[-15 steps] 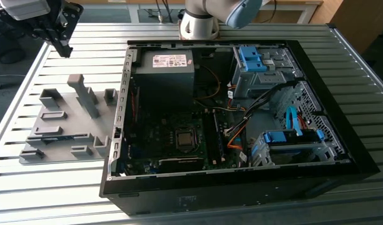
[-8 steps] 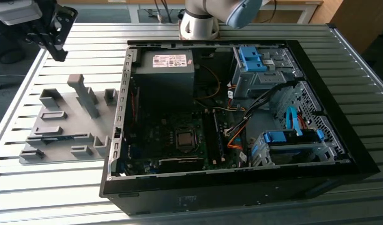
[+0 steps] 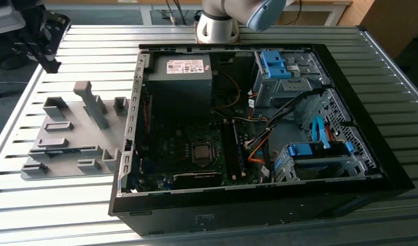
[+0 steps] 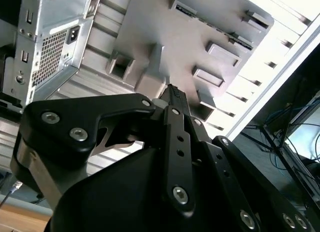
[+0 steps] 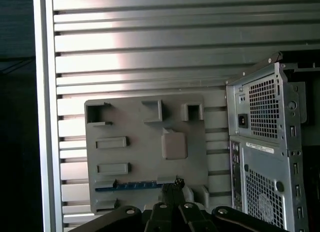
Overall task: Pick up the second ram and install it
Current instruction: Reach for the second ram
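Pincer (image 5: 174, 184), drawn together and empty, hovers over the second ram (image 5: 132, 185) in its grey holder (image 5: 142, 159); pickup not begun, so grasping demands spreading and squaring to the stick.

The computer case (image 3: 264, 205) lies on the bench (image 3: 79, 205). Just beside it, on the exterior view's left, sits the fixture tray (image 3: 67, 137), the second ram (image 5: 132, 185) in its slot.

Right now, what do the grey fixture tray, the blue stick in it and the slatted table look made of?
Grey blocky fixture tray: matte plastic, possibly printed; dull, no glare.
Long blue circuit-board stick: likely laminate board; thin blue edge in a slot.
Ribbed silver table: probably aluminium profile; bright streaked highlights.
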Controlling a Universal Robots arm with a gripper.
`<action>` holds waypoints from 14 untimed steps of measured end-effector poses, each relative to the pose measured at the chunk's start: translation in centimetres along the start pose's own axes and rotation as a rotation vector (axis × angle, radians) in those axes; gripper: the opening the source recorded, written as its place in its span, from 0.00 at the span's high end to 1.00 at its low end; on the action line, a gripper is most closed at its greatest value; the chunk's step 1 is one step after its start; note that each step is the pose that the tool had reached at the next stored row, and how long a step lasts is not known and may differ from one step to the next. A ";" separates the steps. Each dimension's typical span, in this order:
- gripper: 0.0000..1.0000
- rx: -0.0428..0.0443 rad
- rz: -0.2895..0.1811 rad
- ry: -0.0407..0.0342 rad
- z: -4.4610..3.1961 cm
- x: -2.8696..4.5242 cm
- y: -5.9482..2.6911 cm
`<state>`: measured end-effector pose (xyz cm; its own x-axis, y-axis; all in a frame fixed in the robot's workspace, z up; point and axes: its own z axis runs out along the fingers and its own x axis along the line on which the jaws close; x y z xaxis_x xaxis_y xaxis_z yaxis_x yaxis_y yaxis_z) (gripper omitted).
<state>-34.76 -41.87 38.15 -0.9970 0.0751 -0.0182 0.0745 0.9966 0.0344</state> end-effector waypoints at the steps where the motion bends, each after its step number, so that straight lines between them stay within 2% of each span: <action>1: 0.90 0.0000 0.000 0.0000 0.03 0.43 -0.08; 3: 0.90 0.0002 -0.001 0.0003 0.05 1.28 -0.23; 5: 0.90 0.0000 -0.001 0.0001 0.09 1.79 -0.47; 14: 0.90 0.0000 -0.002 0.0008 0.23 2.67 -2.54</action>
<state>-37.61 -44.19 37.79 -0.9972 0.0733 -0.0175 0.0727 0.9968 0.0343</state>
